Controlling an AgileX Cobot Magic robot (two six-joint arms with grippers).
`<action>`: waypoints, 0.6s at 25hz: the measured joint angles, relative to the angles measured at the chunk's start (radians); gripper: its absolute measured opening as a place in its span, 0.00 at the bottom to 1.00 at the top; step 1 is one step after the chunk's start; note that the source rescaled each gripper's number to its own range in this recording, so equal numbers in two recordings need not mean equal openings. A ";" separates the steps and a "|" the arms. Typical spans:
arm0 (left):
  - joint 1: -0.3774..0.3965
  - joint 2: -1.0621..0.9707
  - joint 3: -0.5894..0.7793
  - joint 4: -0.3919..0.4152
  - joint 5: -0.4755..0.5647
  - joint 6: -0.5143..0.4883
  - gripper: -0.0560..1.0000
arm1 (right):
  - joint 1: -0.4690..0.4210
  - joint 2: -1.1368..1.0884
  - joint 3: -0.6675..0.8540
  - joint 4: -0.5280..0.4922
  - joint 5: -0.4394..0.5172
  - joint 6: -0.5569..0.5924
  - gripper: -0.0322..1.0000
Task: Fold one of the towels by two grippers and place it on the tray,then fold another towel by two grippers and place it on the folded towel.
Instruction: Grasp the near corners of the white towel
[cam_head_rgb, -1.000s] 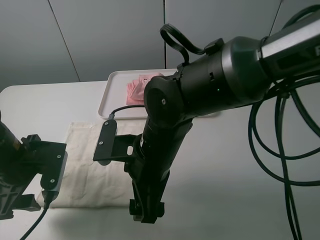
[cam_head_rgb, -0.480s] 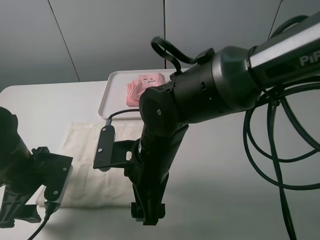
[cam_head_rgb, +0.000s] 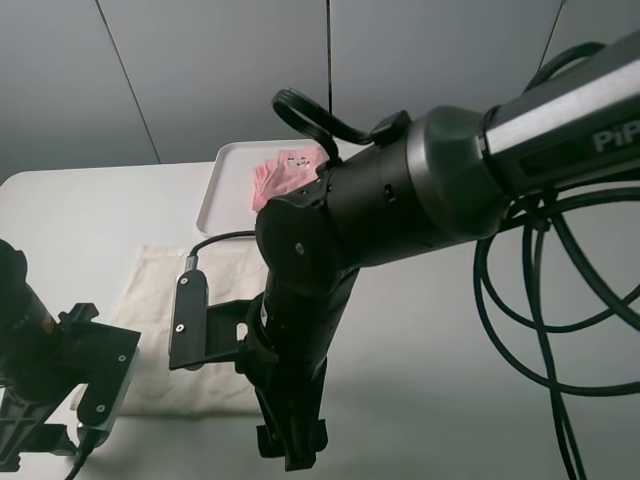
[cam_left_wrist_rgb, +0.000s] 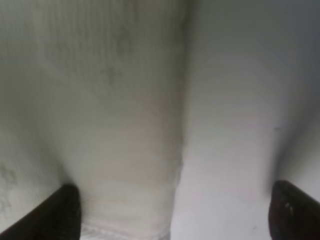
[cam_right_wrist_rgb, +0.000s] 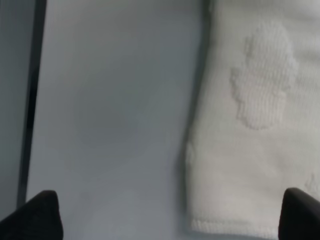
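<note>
The pale pink towel (cam_head_rgb: 287, 172) lies folded on the white tray (cam_head_rgb: 222, 190) at the back of the table. The cream towel (cam_head_rgb: 152, 296) is spread flat on the table in front of the tray. My right gripper (cam_head_rgb: 290, 445) hangs low over the towel's near right corner. In the right wrist view the right gripper (cam_right_wrist_rgb: 170, 217) stands open across the cream towel's (cam_right_wrist_rgb: 260, 130) edge. My left gripper (cam_left_wrist_rgb: 175, 215) is open over the cream towel's (cam_left_wrist_rgb: 110, 125) near left edge. Neither gripper holds anything. The left arm (cam_head_rgb: 55, 375) sits at the bottom left.
The white table (cam_head_rgb: 450, 380) runs bare to the right of the cream towel. Thick black cables (cam_head_rgb: 520, 320) loop over that side. A grey panelled wall (cam_head_rgb: 200, 70) stands behind the tray.
The right gripper has stayed nearly still over the cream towel's near right corner. The left arm has sunk toward the near left edge. Both grippers stay open.
</note>
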 joint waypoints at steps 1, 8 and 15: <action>0.000 0.000 0.000 0.000 -0.002 0.000 0.98 | 0.000 0.004 -0.005 0.000 0.002 0.000 0.93; 0.000 -0.001 0.000 0.002 -0.004 0.000 0.98 | 0.014 0.029 -0.015 -0.007 0.004 -0.002 0.93; 0.000 -0.001 0.000 0.002 -0.004 0.000 0.98 | 0.071 0.066 -0.016 -0.152 -0.011 0.103 0.91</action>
